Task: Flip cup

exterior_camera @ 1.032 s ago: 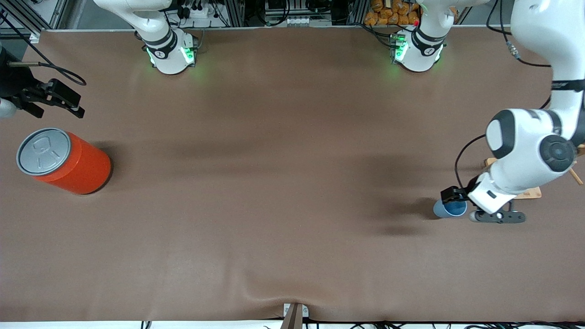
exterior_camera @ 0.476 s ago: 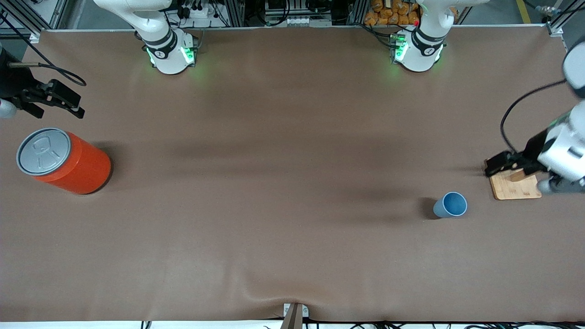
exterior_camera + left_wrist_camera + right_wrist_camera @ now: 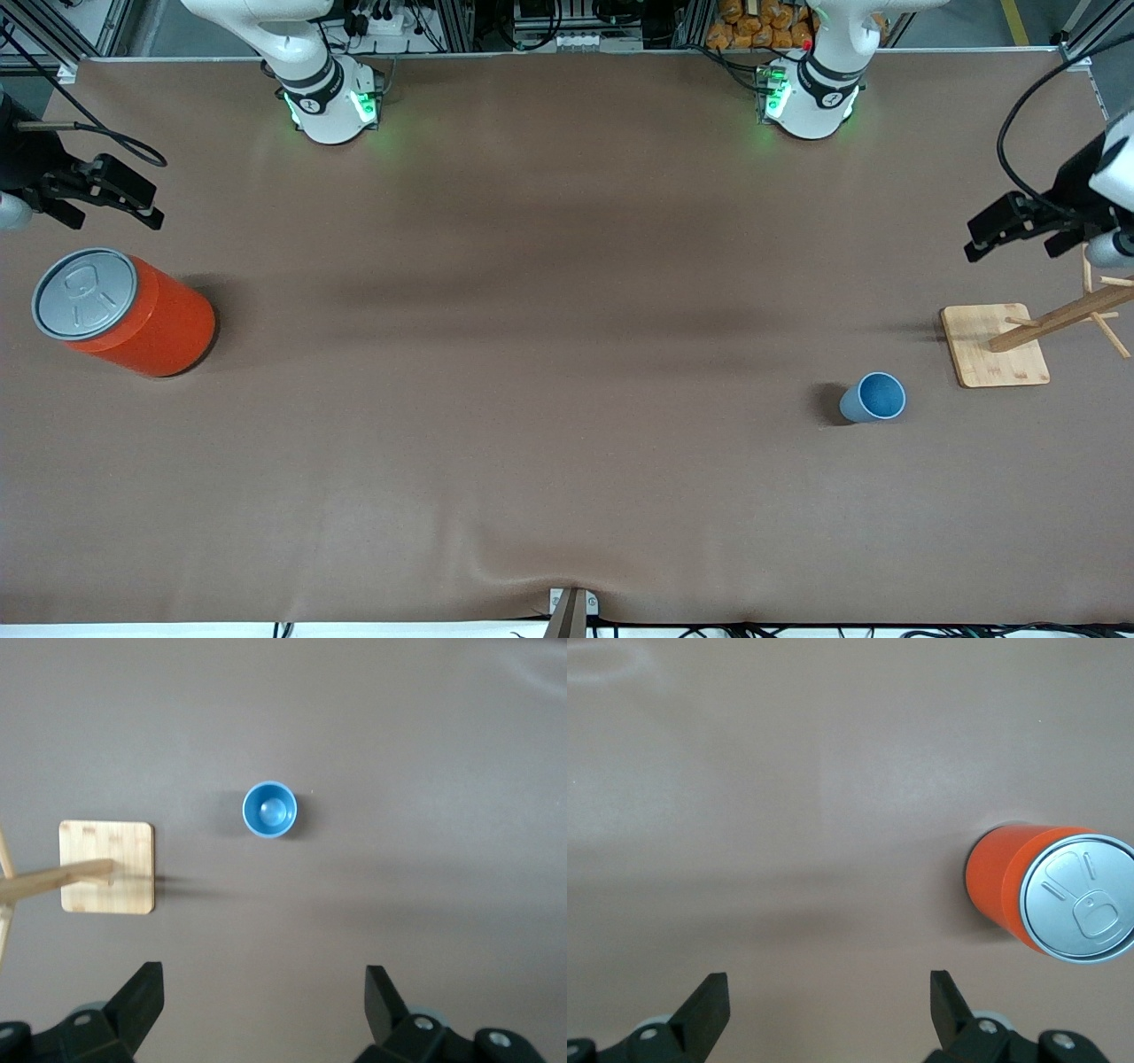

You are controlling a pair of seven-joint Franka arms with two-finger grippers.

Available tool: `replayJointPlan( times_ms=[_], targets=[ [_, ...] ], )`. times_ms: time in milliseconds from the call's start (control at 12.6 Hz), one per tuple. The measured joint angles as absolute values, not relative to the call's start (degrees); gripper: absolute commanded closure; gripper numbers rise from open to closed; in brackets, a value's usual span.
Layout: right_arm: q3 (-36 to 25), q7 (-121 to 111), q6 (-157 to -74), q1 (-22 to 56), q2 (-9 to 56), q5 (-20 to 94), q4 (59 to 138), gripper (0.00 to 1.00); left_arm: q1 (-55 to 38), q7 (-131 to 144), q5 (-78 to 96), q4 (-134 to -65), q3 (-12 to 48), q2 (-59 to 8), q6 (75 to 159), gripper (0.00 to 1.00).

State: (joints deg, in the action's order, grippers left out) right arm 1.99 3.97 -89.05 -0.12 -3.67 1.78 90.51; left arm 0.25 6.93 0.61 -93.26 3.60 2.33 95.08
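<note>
The small light-blue cup stands upright on the table, mouth up, its darker blue inside showing. It also shows in the left wrist view. My left gripper is open and empty, up in the air at the left arm's end of the table, over the table beside a wooden stand and well apart from the cup. In its own view the left gripper has its jaws spread wide. My right gripper waits open and empty over the right arm's end of the table, and shows open in its own view.
A wooden stand with a square base and an upright pegged post stands beside the cup toward the left arm's end; it also shows in the left wrist view. A large orange-red can with a grey lid stands near the right gripper, and in the right wrist view.
My left gripper has drawn away from the cup, rising and moving toward the left arm's end of the table. The cup has stayed upright in place. The right arm has not moved.
</note>
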Motion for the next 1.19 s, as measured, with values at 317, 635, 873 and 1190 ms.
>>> replayJointPlan(
  times_ms=[317,635,873,1190],
  targets=[
    [2.0,4.0,-89.0,-0.1,-3.7,1.8,90.5,0.00,0.3,7.0,0.6,-96.5,3.6,4.7,95.3,0.00],
    [1.9,4.0,-89.0,-0.1,-3.7,1.8,90.5,0.00,0.3,7.0,0.6,-96.7,3.7,5.1,93.1,0.00],
    [1.9,4.0,-89.0,-0.1,-3.7,1.8,90.5,0.00,0.3,7.0,0.6,-96.7,3.7,5.3,92.4,0.00],
    [1.7,4.0,-89.0,-0.4,-3.7,1.8,90.5,0.00,0.3,7.0,0.6,-96.2,3.7,5.5,92.2,0.00]
  ],
)
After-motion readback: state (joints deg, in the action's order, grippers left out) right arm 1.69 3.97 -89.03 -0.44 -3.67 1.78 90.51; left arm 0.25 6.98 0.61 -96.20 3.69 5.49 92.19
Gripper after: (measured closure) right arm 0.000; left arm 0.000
